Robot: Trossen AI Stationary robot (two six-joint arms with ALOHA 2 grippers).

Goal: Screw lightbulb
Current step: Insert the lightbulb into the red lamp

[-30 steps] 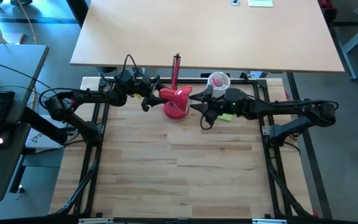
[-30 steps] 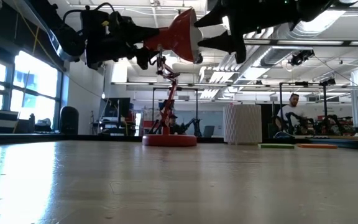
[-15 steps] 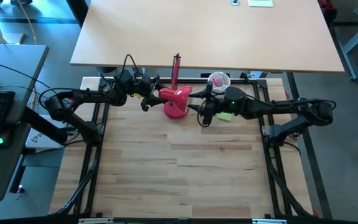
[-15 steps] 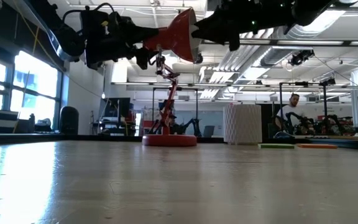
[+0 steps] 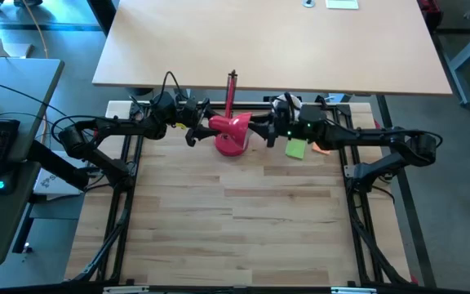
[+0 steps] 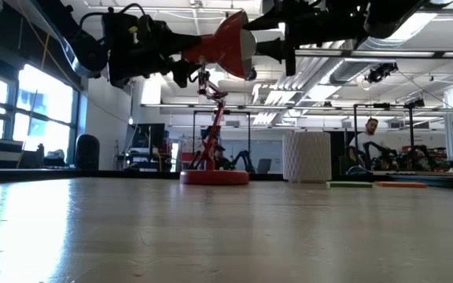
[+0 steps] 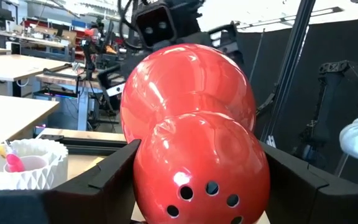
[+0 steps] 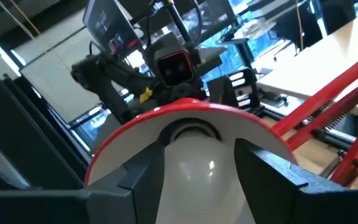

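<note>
Right wrist view alone shows the right gripper (image 8: pixel 191 171) grasping the lightbulb (image 8: pixel 192 168) inside the shade (image 8: pixel 135 124)

Two dark jointed arms — black cables looping along them, green lights glowing on the right arm (image 5: pixel 357 140).

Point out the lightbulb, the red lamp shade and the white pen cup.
lightbulb (image 8: pixel 194 180): right wrist view, on its white globe.
red lamp shade (image 7: pixel 194 134): left wrist view, on its glossy back.
white pen cup (image 6: pixel 306 156): low view, on its side wall.
</note>
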